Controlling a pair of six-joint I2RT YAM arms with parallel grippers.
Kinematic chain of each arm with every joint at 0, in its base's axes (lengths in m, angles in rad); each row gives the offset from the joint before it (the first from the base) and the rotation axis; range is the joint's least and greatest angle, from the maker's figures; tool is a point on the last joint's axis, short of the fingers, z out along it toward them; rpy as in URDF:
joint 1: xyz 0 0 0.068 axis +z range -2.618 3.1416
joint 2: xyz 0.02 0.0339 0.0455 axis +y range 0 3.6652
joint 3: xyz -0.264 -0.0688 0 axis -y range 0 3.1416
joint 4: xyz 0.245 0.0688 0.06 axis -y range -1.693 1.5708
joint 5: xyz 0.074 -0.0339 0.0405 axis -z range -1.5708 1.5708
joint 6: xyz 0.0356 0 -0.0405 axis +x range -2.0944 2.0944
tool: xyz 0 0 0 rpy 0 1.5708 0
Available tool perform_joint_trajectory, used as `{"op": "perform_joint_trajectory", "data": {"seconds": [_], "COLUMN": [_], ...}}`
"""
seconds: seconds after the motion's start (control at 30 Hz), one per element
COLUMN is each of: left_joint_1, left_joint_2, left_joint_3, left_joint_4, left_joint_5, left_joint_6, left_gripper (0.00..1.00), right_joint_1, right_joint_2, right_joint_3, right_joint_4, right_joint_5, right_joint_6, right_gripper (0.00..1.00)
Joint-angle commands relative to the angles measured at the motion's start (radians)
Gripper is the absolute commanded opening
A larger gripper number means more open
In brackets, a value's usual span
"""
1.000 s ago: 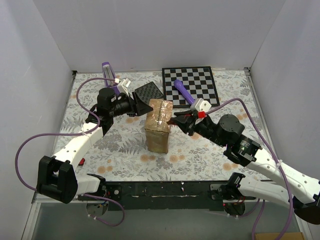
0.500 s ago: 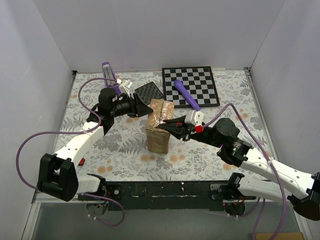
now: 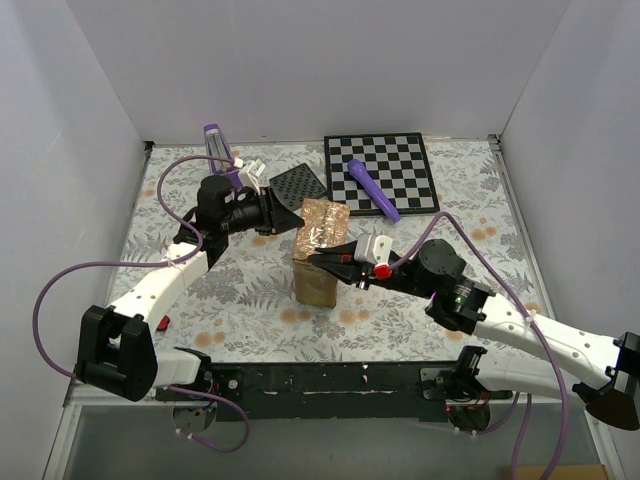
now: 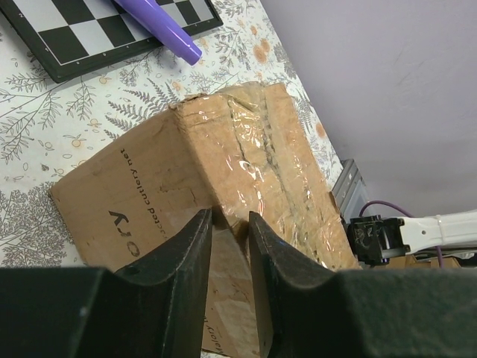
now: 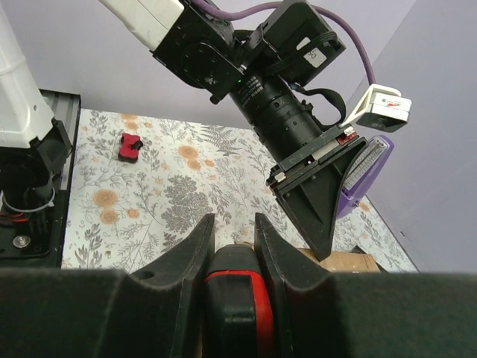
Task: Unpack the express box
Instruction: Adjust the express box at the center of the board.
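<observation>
While the left gripper (image 4: 229, 222) pinched the left top edge of the express box (image 3: 316, 286), the right gripper (image 3: 336, 263), clamping a red-and-black tool (image 5: 233, 289), sat over its taped top.

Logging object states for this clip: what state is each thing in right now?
Small brown cardboard express box: flaps taped shut, standing on the table.
Left end effector: narrow gap at box edge, grip unclear.
Right end effector: shut on black-and-red tool.
Purple pen-like stick: lying on black-and-white chessboard.
</observation>
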Motion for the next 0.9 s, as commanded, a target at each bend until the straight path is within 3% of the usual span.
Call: {"op": "perform_joint_trajectory", "data": {"seconds": [0.0, 0.17, 0.4, 0.5, 0.57, 0.6, 0.63, 0.73, 0.87], "left_joint_1": [0.005, 0.003, 0.003, 0.005, 0.005, 0.005, 0.005, 0.005, 0.005], "left_joint_2": [-0.009, -0.010, -0.006, -0.007, -0.009, -0.010, -0.009, -0.013, -0.003], "left_joint_3": [0.008, 0.005, -0.002, -0.002, 0.001, 0.005, 0.012, 0.032, 0.034], "left_joint_4": [-0.002, -0.002, 0.003, 0.003, -0.002, -0.002, -0.002, -0.028, -0.017], "left_joint_5": [0.027, 0.030, 0.035, 0.024, 0.003, -0.014, -0.020, -0.013, 0.059], "left_joint_6": [0.015, 0.015, 0.012, 0.007, 0.001, -0.006, -0.011, -0.022, -0.028], "left_gripper": [0.24, 0.20, 0.03, 0.01, 0.14, 0.25, 0.42, 0.52, 0.53], "right_joint_1": [0.007, 0.008, 0.007, 0.008, 0.008, 0.008, 0.008, 0.008, 0.007], "right_joint_2": [0.003, 0.005, 0.008, -0.006, -0.017, -0.021, -0.027, -0.029, -0.032], "right_joint_3": [-0.007, -0.019, -0.018, -0.027, -0.028, -0.031, -0.031, -0.031, -0.036], "right_joint_4": [0.065, 0.065, 0.029, 0.021, 0.015, 0.018, 0.021, 0.015, 0.015], "right_joint_5": [0.033, 0.061, 0.058, 0.062, 0.071, 0.073, 0.074, 0.079, 0.079], "right_joint_6": [-0.038, -0.053, -0.057, -0.054, -0.052, -0.052, -0.052, -0.058, -0.060], "right_gripper": [0.01, 0.01, 0.01, 0.01, 0.01, 0.01, 0.01, 0.01, 0.01]}}
